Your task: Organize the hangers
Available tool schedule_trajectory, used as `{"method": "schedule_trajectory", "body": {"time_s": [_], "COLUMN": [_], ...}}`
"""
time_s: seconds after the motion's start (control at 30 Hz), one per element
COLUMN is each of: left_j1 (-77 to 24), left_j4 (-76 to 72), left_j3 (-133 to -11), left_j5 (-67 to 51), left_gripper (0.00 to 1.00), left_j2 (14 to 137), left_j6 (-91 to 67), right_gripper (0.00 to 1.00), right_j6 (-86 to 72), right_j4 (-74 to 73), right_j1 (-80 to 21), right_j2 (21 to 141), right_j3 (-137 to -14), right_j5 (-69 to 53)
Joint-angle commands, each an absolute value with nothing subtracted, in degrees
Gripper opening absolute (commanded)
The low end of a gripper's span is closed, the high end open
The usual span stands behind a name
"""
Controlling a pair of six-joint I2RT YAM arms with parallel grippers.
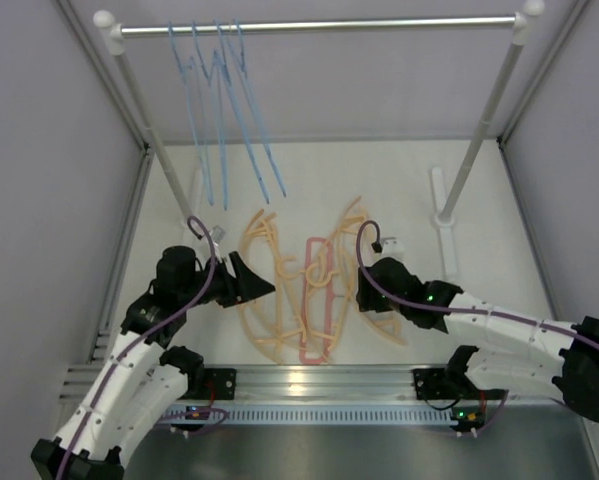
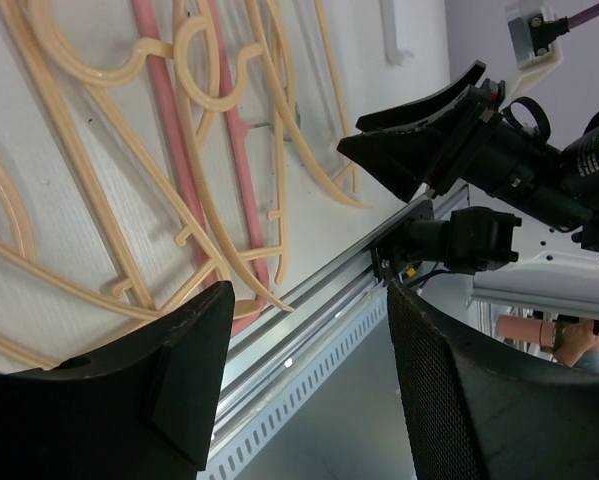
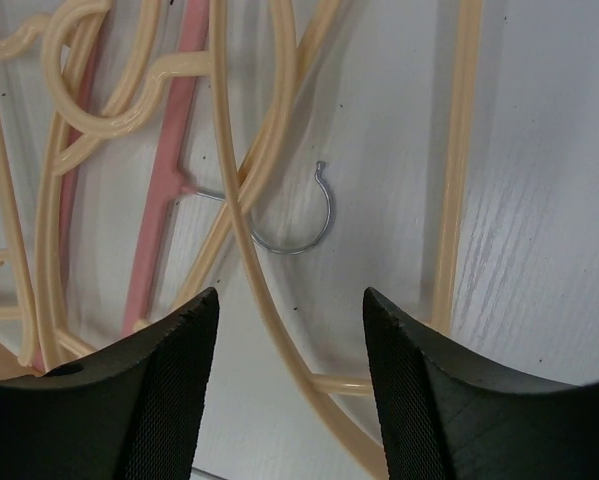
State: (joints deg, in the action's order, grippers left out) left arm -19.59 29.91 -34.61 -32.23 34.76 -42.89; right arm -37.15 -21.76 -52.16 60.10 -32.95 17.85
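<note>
Up top, the rail (image 1: 319,24) carries four thin blue hangers (image 1: 224,110), bunched toward its left end and dangling at a slant. Everything else is down on the white table (image 1: 399,190): the peach hangers (image 1: 269,300) lie in an overlapping tangle between the two arms, and a pink hanger (image 3: 166,180) lies flat among them, peach arms crossing over it.

The left gripper (image 1: 262,284) sits at the left edge of the pile, jaws spread wide, nothing between them. Its wrist view looks across the heap to the other arm.

The right gripper (image 3: 291,310) is low over the right side of the tangle. Its jaws stand apart, and one curved peach arm runs into the gap between them, with daylight on both sides, so it is not pinched. Just beyond its fingertips, the pink hanger's metal hook (image 3: 291,250) lies on the table, partly tucked under that same peach arm.
</note>
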Motion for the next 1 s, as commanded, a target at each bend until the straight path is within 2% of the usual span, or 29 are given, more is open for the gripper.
{"method": "schedule_trajectory", "body": {"time_s": [0.0, 0.77, 0.97], "left_j1": [-19.5, -19.8, -19.9], "left_j4": [24.9, 17.5, 16.8], "left_j3": [-32.8, -28.4, -27.4], "left_j5": [-31.7, -32.1, -31.8], "left_gripper": [0.67, 0.66, 0.66], "left_j2": [36.1, 42.8, 43.4], "left_j6": [-41.9, -42.7, -42.5], "right_gripper": [0.57, 0.44, 0.37], "right_j6": [-38.1, -38.2, -37.9], "right_j4": [-15.4, -9.7, -7.2], "right_j1": [-54.2, -58.5, -58.6], "right_j2": [61.3, 70.0, 72.6], "right_j3": [-33.0, -29.8, -29.4], "right_j5": [22.1, 22.7, 21.9]}}
